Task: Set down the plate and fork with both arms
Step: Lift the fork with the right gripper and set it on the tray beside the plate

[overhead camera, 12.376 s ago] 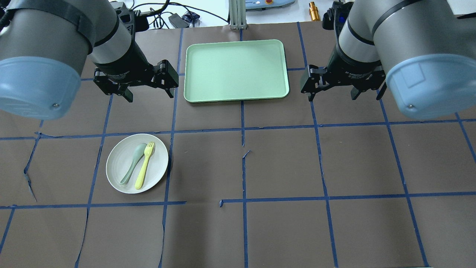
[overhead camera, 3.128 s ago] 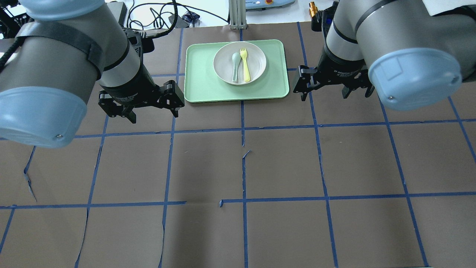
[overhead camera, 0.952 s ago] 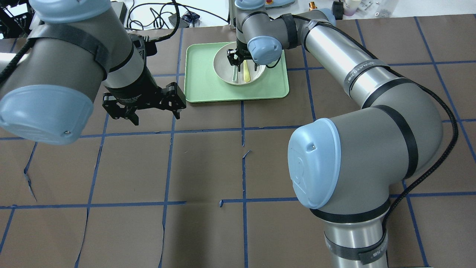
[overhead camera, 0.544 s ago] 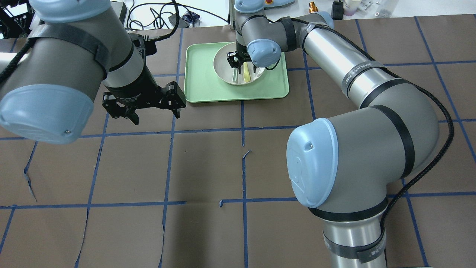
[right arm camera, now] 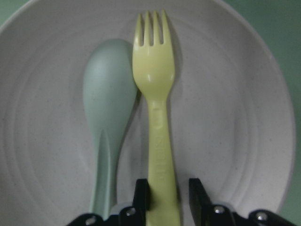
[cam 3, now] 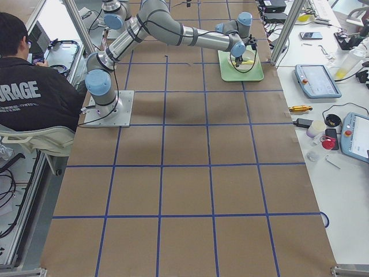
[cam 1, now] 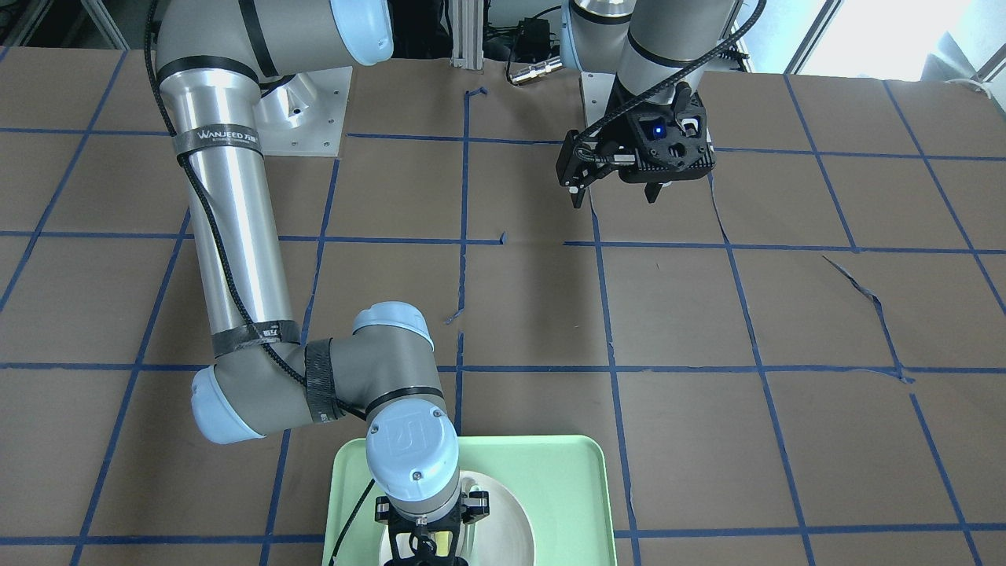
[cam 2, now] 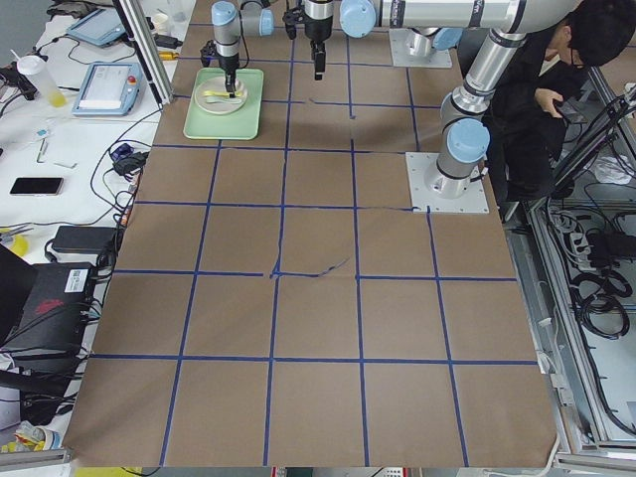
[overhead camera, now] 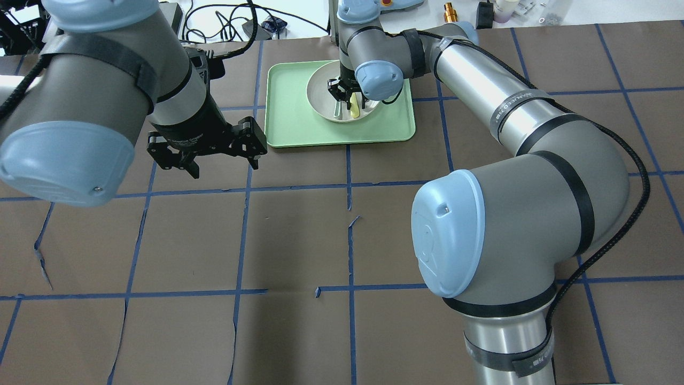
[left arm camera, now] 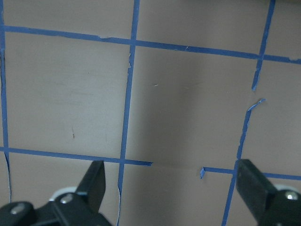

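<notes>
Right arm (overhead camera: pixel 513 107) is stretched out across the table (overhead camera: pixel 299 235) to the mint-green tray (overhead camera: pixel 288 123) on the far side, and I've got the wrist pointing straight down over the plate (right arm camera: pixel 225 117). The plate sits flat in the tray, roughly mid-width and toward its far edge. On the plate, the fork (right arm camera: pixel 157 117) lies just to the right of the grey-green spoon (right arm camera: pixel 107 108) in the wrist view. The tines point away from the gripper and the fork's head touches the spoon's bowl. The right gripper (right arm camera: pixel 169 195) is down at the handle end, with one finger on each side of the yellow handle. The jaws are only narrowly apart. The finger on the spoon side looks to be against the handle, and I can see a sliver of plate between the handle and the other finger, so this is no firm clamp. The fork is flat on the plate as far as I can tell. Over on the other side, the left gripper (overhead camera: pixel 224 167) hangs above bare brown table just off the tray's near left corner, clear of it. Its jaws are spread wide with nothing between them, and its wrist camera shows only brown paper and blue tape lines (left arm camera: pixel 127 94).
</notes>
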`<state>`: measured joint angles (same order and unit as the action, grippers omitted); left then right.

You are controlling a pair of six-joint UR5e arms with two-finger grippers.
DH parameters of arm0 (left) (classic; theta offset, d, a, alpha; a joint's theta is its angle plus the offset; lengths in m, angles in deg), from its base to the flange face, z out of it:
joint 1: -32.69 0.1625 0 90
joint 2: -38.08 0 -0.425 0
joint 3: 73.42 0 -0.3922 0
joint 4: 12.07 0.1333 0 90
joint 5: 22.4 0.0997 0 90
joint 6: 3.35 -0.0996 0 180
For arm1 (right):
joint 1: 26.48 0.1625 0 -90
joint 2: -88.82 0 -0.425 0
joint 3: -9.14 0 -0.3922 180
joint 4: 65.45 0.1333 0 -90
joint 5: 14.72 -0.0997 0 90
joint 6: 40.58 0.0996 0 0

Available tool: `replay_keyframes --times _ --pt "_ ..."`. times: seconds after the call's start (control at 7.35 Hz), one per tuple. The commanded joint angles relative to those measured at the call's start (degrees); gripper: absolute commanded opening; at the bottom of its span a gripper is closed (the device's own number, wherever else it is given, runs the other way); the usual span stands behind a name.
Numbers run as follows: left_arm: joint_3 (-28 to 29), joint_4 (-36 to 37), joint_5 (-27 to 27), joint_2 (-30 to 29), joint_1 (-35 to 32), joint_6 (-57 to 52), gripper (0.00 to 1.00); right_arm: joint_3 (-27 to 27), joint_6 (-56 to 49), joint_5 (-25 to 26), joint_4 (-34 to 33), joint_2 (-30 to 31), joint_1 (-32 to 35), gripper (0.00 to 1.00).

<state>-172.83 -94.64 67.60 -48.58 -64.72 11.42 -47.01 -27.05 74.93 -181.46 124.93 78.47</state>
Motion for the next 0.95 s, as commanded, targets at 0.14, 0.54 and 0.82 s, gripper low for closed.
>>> replay_keyframes --times 0.14,0.54,0.82 --pt "0.0 0.0 0.0 0.0 0.0 -0.1 1.0 0.0 0.0 0.0 0.1 0.4 0.0 0.15" --pt "0.1 0.1 0.0 0.0 0.0 -0.2 1.0 -0.7 -0.8 0.4 0.3 3.6 -0.8 0.15" --pt "0.1 0.0 0.1 0.0 0.0 -0.1 1.0 -3.1 0.1 0.2 0.3 6.7 -3.7 0.15"
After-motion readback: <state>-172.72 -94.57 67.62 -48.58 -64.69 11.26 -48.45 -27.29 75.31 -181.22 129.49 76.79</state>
